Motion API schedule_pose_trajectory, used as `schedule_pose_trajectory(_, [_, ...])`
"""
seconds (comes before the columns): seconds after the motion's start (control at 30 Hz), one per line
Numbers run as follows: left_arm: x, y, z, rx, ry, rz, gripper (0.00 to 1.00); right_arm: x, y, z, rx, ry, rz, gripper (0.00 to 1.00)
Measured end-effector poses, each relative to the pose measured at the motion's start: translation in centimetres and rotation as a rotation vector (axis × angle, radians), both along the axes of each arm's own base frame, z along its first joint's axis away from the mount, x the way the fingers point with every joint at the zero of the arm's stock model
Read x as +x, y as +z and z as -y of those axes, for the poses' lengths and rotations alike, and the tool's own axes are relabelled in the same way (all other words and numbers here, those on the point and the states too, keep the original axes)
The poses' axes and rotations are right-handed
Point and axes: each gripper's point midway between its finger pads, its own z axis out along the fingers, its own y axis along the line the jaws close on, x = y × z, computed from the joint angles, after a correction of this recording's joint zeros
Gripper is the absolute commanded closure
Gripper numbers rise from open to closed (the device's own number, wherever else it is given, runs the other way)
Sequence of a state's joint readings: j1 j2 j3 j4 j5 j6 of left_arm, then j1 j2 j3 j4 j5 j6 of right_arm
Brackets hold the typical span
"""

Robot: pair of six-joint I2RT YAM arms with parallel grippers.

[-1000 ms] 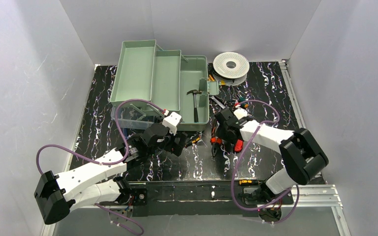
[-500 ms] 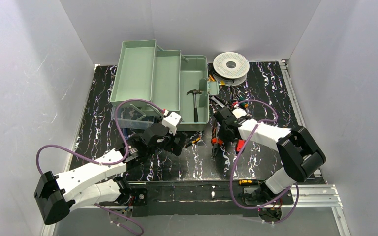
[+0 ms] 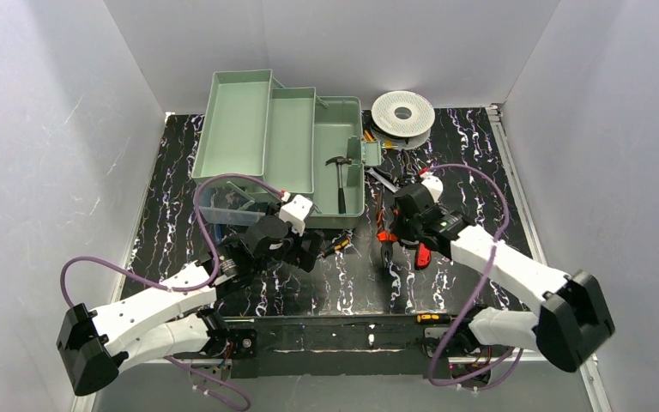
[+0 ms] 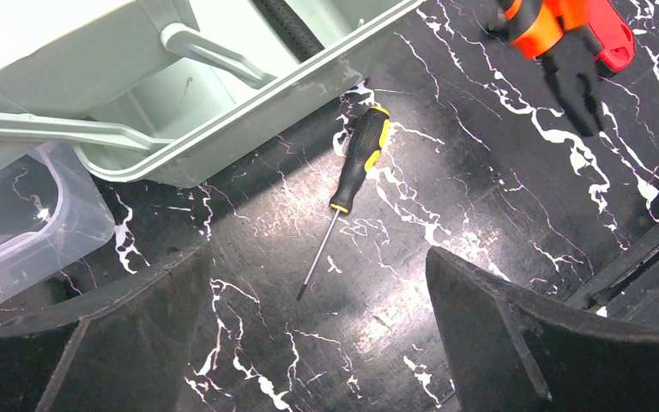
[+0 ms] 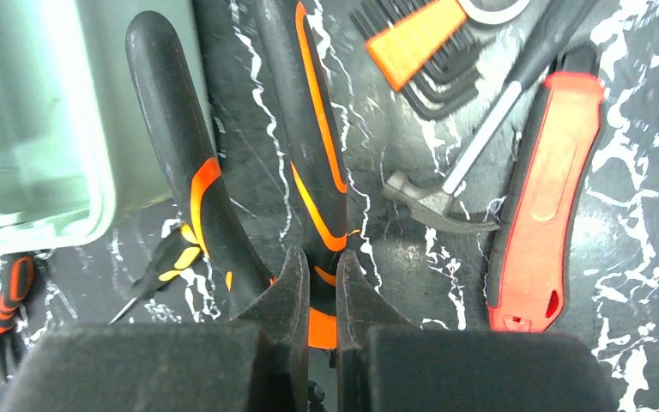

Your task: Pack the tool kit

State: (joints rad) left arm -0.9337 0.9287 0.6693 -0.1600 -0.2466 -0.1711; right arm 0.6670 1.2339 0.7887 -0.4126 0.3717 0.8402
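The sage-green toolbox (image 3: 292, 142) stands open at the back, with a hammer (image 3: 341, 180) lying inside. My right gripper (image 5: 317, 300) is shut on one handle of the orange-handled pliers (image 5: 313, 129) just right of the box (image 5: 34, 112); the other handle (image 5: 180, 154) is free. I cannot tell whether the pliers (image 3: 385, 242) are off the mat. A red knife (image 5: 549, 197) lies right of them. My left gripper (image 4: 326, 343) hangs open over the mat, near a yellow-and-black screwdriver (image 4: 362, 154) by the box's front wall (image 4: 249, 129).
A small hammer (image 5: 446, 197) and an orange hex-key set (image 5: 412, 34) lie beyond the pliers. A clear plastic tray (image 4: 17, 215) sits at the box's front left. The white perforated spool (image 3: 402, 112) stands at the back right.
My right gripper closed on the pliers handle. The right arm's elbow swung out to the right, and the pliers shifted slightly right. The left arm barely moved.
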Motion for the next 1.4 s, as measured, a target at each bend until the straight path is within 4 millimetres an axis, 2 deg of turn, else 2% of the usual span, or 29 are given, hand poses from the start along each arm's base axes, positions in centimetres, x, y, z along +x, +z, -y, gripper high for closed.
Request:
schedule_pose_trajectory(0.17, [-0.1,0.1,-0.1,-0.002,0.000,0.001,0.05,0.8,4.3,0.2,0.006,0.052,0.131,0.99])
schedule_pose_trajectory(0.27, [-0.1,0.2,-0.1,-0.003,-0.001,0.001,0.05,2.4,7.2,-0.3,-0.009,0.076,0.197,0.99])
schedule_pose_trajectory(0.4, [-0.1,0.6,-0.1,-0.010,-0.001,0.006,0.04,5.6,11.6,-2.5,0.004,0.090,0.272,0.99])
schedule_pose_trajectory(0.5, [-0.2,1.2,-0.2,-0.020,0.000,0.010,0.04,8.2,13.5,-4.8,0.033,0.099,0.292,0.99])
schedule_pose_trajectory(0.6, [-0.4,2.0,-0.6,-0.025,0.002,0.016,0.02,9.9,13.7,-6.9,0.061,0.121,0.280,0.99])
schedule_pose_trajectory(0.77, [-0.9,4.8,-1.6,-0.053,0.010,0.051,0.02,12.2,11.5,-10.2,0.091,0.147,0.210,0.99])
schedule_pose_trajectory(0.8, [-0.9,5.4,-1.8,-0.060,0.016,0.061,0.02,12.6,10.8,-10.8,0.094,0.150,0.194,0.95])
schedule_pose_trajectory(0.97, [-1.1,8.2,-3.3,-0.084,0.048,0.104,0.02,14.1,7.8,-13.4,0.100,0.196,0.122,0.49])
schedule_pose_trajectory(1.03, [-1.2,8.5,-3.8,-0.076,0.061,0.112,0.02,14.0,7.4,-14.0,0.109,0.233,0.105,0.37])
schedule_pose_trajectory(1.13, [-1.3,8.1,-4.3,-0.052,0.071,0.103,0.02,13.7,8.4,-14.4,0.128,0.274,0.119,0.32])
schedule_pose_trajectory(1.23, [-1.3,7.5,-4.3,-0.036,0.070,0.091,0.02,13.3,10.7,-14.0,0.153,0.301,0.160,0.33])
schedule_pose_trajectory(1.4, [-1.2,5.9,-3.9,0.009,0.054,0.058,0.02,11.7,15.9,-10.0,0.204,0.285,0.266,0.35])
